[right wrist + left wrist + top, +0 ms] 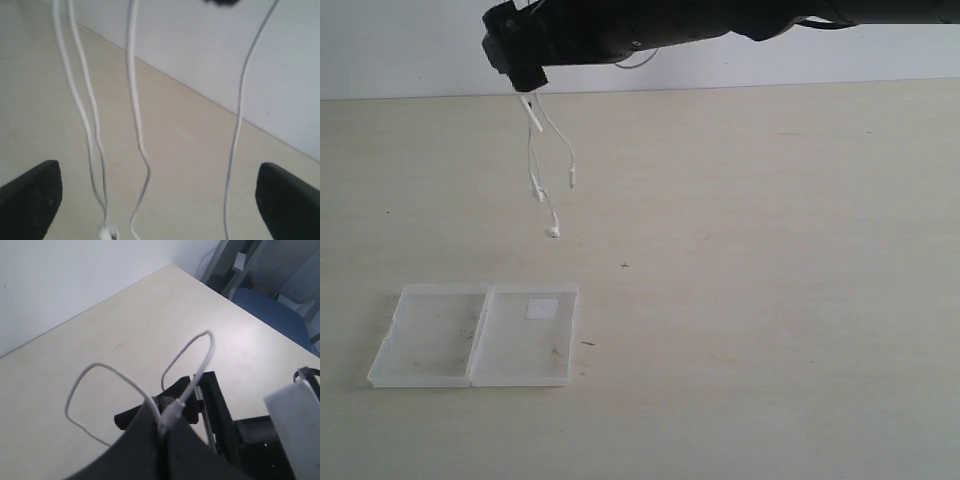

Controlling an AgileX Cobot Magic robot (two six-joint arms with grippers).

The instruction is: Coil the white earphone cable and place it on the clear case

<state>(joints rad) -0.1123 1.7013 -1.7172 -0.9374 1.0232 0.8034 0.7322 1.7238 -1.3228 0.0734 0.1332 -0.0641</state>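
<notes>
Left wrist view, risk first: the left gripper (162,422) pinches the white earphone cable (202,365) at one narrow spot. The wire is thin and slick, so my guess is a swing or a tug could slip it out and the coil would fall apart. Two loose loops stand up past the pinch with nothing tying them, so they may spring open on release.

Second risk: strands dangle at uneven lengths, so a low one could drag on the desk (770,300) or hook the case edge and shove the light case aside.

Left jaws are closed tight on the cable, with no gap showing.

Right wrist view: the right gripper (160,197) has its jaws spread wide and holds nothing. Four cable strands (134,75) hang in the space between the pads without touching either one. If those jaws close now, they may catch only some of the strands.

Exterior view: dark arm bodies bunch at the top left and I can't separate the two grippers there. The cable (570,160) hangs below them in mid-air, with an earbud (552,231) as its lowest point, clear of the desk.

The clear case (430,340) lies open flat on the desk, nearer the camera, apart from the hanging cable and not under it. A white sticker (541,308) sits on the half nearer the cable. Nothing is on the case yet, so placing isn't done.
</notes>
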